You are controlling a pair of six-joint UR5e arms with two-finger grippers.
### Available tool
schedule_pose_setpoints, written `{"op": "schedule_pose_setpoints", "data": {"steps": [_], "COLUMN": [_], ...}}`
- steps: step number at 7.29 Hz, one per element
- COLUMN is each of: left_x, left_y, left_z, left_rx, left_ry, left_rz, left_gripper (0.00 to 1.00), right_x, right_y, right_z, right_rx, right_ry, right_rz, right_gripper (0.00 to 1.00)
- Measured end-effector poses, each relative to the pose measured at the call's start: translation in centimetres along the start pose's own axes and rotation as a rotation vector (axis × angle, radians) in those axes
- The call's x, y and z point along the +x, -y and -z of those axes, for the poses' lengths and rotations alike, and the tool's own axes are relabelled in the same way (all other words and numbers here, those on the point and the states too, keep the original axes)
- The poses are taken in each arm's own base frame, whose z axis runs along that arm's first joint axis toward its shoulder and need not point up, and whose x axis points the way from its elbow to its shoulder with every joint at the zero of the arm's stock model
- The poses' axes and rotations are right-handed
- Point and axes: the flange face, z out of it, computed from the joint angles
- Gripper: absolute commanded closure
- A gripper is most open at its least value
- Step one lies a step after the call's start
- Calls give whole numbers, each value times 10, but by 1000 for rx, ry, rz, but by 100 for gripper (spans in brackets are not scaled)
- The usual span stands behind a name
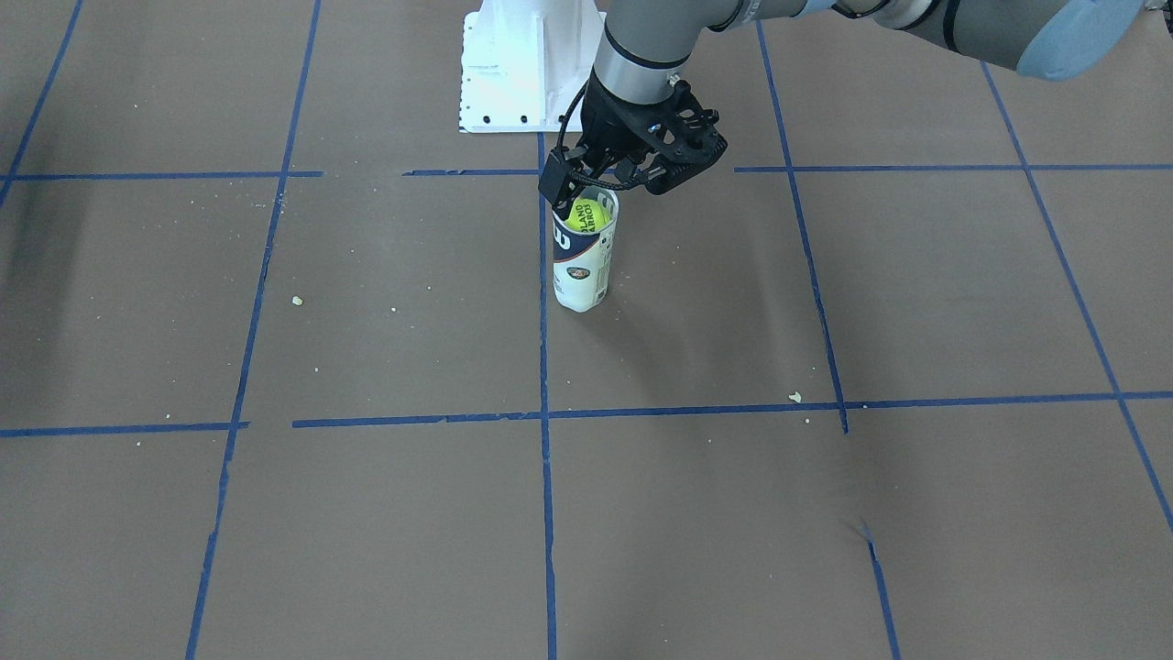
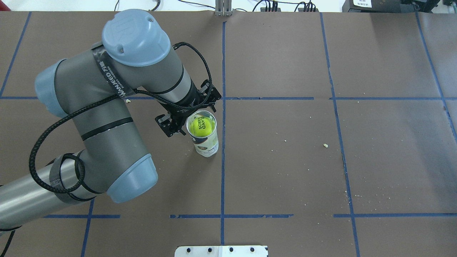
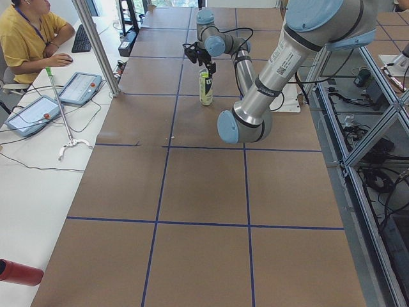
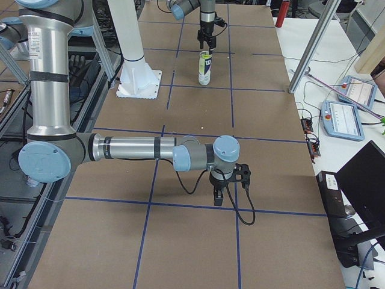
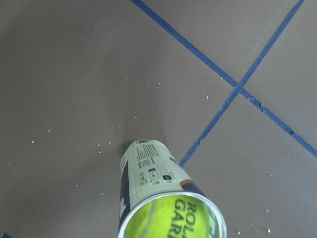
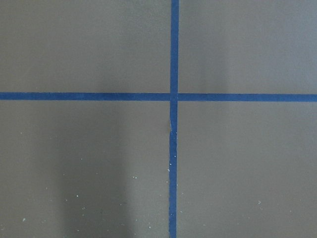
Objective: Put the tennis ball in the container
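The clear tube (image 1: 580, 270) with its navy and white label stands upright near the table's middle, beside a blue tape line. The yellow-green tennis ball (image 1: 586, 216) sits inside its open mouth, just below the rim, lettering up (image 2: 202, 126). My left gripper (image 1: 605, 183) hovers right above the rim, toward the robot's side, open and holding nothing. The left wrist view looks down on the tube (image 5: 148, 166) with the ball (image 5: 168, 220) in it; no fingers show there. My right gripper (image 4: 225, 191) hangs low over bare table far from the tube; it is open and holding nothing.
The white pedestal base (image 1: 522, 64) stands behind the tube on the robot's side. Blue tape lines cross the brown table, with small crumbs (image 1: 794, 397) scattered about. An operator (image 3: 25, 38) sits at a side desk with tablets.
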Motion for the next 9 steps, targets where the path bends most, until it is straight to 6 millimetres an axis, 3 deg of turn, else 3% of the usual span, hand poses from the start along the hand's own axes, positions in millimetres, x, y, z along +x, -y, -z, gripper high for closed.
{"op": "schedule_pose_setpoints", "data": {"steps": [2, 4, 5, 6, 7, 8, 9], "left_x": [-12, -61, -92, -129, -177, -237, -318], "left_y": [32, 82, 117, 160, 209, 262, 326], "left_z": [20, 50, 68, 80, 87, 98, 116], "left_rx": [39, 102, 147, 192, 211, 204, 194], "left_ry": [-20, -30, -20, 21, 87, 137, 158], "left_rz": [-64, -230, -311, -388, -480, -575, -668], "left_gripper": [0, 0, 0, 0, 0, 0, 0], "right_x": [0, 0, 0, 0, 0, 0, 0], "right_y": [0, 0, 0, 0, 0, 0, 0], "right_z": [0, 0, 0, 0, 0, 0, 0], "right_rx": [0, 0, 0, 0, 0, 0, 0], "right_ry": [0, 0, 0, 0, 0, 0, 0], "right_rz": [0, 0, 0, 0, 0, 0, 0], "right_gripper": [0, 0, 0, 0, 0, 0, 0]}}
